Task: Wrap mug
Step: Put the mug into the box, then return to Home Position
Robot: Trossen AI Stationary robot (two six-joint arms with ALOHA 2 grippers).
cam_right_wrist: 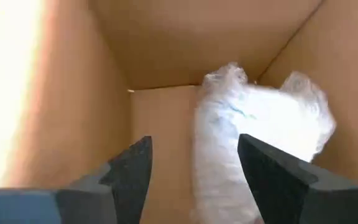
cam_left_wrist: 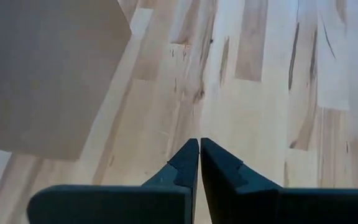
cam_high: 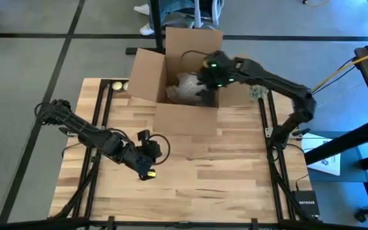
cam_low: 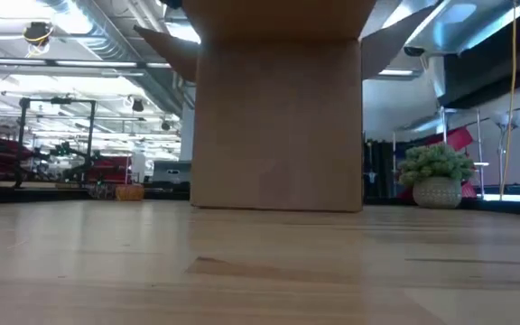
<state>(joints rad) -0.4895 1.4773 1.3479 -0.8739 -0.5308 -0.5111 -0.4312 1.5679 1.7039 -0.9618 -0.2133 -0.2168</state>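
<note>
High view: an open cardboard box point(cam_high: 174, 83) stands at the table's point(cam_high: 222, 179) far edge, flaps spread, and inside it lies the mug, a whitish bubble-wrapped bundle point(cam_high: 187, 88). The right gripper point(cam_high: 207, 78) hangs over the box's opening — its fingers stand wide apart above the bundle point(cam_right_wrist: 241, 143), gripping nothing. The left gripper point(cam_high: 147, 171) waits over bare wood just in front of the box, fingers pressed together — empty. From table height the box wall blocks the middle, a small potted plant point(cam_low: 436, 176) beside it.
</note>
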